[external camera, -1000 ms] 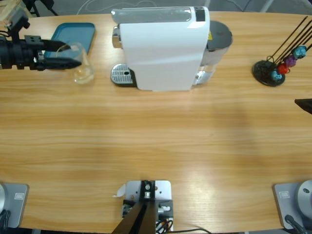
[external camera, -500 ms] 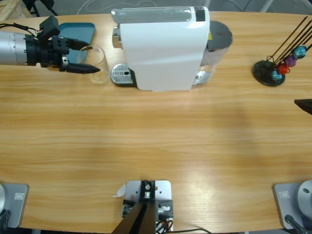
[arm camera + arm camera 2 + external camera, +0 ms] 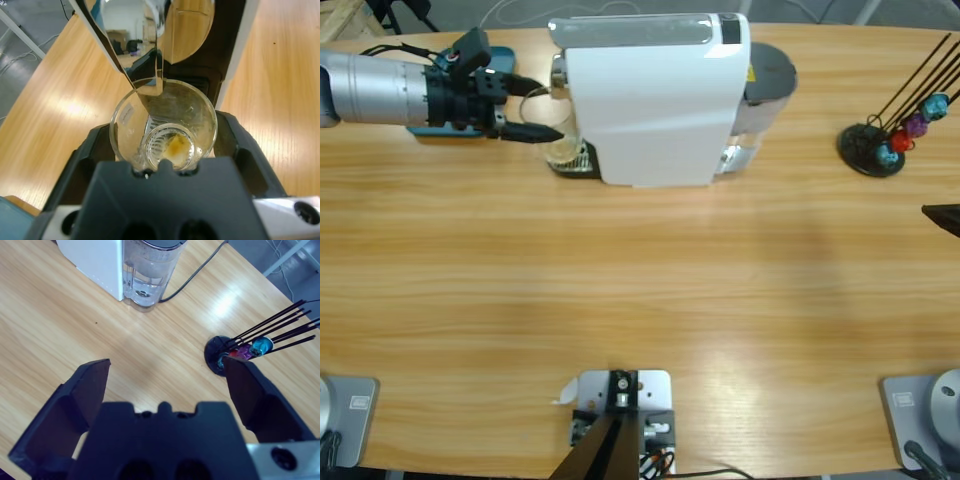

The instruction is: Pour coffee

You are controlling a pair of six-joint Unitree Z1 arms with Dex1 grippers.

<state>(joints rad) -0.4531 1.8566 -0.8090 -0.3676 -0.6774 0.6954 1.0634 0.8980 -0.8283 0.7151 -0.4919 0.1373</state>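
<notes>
Holding a glass with a coffee trace at its bottom, left gripper clamped on it at the machine, near the tabletop's far edge. Right gripper gaping over bare tabletop.

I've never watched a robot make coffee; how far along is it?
Done: the left tool holds the glass, only an amber trace inside. In hand: setting it on the drip tray under the white machine. Left: filling it with coffee. The right tool hangs open, empty.
</notes>
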